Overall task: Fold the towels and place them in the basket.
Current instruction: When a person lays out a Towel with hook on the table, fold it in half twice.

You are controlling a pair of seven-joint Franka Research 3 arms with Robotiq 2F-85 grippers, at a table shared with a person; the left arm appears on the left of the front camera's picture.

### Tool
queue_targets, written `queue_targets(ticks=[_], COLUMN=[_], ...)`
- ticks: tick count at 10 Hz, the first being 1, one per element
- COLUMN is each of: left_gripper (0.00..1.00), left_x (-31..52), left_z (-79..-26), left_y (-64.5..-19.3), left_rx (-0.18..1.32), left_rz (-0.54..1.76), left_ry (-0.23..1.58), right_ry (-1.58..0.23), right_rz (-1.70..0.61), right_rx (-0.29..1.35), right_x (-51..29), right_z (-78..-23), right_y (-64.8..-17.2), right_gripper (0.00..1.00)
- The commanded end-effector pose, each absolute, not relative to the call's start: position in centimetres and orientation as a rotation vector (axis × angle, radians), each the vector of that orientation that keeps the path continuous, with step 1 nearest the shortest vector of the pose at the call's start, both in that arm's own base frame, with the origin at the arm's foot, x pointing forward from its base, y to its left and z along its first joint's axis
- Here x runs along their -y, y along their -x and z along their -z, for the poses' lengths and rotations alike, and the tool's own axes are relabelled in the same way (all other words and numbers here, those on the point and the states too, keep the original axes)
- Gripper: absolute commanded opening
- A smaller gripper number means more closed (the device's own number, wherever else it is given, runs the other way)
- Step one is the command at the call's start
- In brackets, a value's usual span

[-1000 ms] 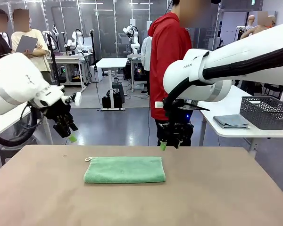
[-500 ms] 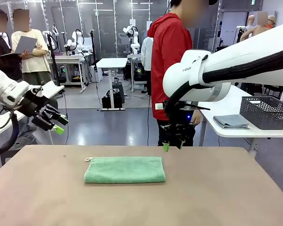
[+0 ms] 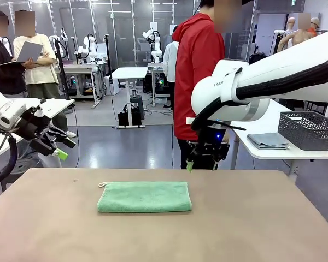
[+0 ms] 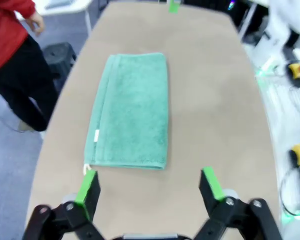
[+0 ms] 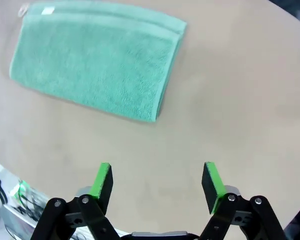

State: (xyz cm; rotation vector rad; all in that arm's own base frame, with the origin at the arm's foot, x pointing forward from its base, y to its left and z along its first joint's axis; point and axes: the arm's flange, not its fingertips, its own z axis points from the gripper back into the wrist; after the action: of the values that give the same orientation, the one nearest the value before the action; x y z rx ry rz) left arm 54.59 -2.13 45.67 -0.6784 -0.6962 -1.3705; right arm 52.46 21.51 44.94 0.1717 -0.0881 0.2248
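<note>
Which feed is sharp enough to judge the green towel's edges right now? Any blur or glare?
Front view: sharp, evenly lit, no glare on the green towel. Left wrist view: mostly clear, towel edges distinct. Right wrist view: towel folds crisp, lower left corner smeared.

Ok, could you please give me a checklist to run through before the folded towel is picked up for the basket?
1. The green towel lies folded flat on the table: ok.
2. The left gripper is open and clear of the towel: ok.
3. The right gripper is open and clear of the towel: ok.
4. The person stands beyond the far edge, away from the towel: ok.
5. The basket, on the white side table at the right, is within reach: cannot tell.
</note>
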Motion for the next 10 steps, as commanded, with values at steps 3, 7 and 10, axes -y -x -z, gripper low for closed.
queue_targets(ticks=[3,7,10], left_gripper=[1.00,1.00,1.00], left_x=[2.3,2.3,2.3], left_z=[-45.7,-45.7,-45.7], left_y=[-54.6,-54.6,-54.6], left_rx=[0.692,0.692,0.692], left_rz=[1.377,1.377,1.377], left_ry=[0.677,0.677,0.677], right_ry=[-0.149,-0.178,-0.178], right_rz=[0.064,0.062,0.062], right_rx=[0.115,0.115,0.115], right_x=[-23.8,-23.8,-23.8], right_z=[-41.4,-40.4,-40.4], right_y=[-53.0,-53.2,-53.2], right_gripper=[0.87,0.87,0.87])
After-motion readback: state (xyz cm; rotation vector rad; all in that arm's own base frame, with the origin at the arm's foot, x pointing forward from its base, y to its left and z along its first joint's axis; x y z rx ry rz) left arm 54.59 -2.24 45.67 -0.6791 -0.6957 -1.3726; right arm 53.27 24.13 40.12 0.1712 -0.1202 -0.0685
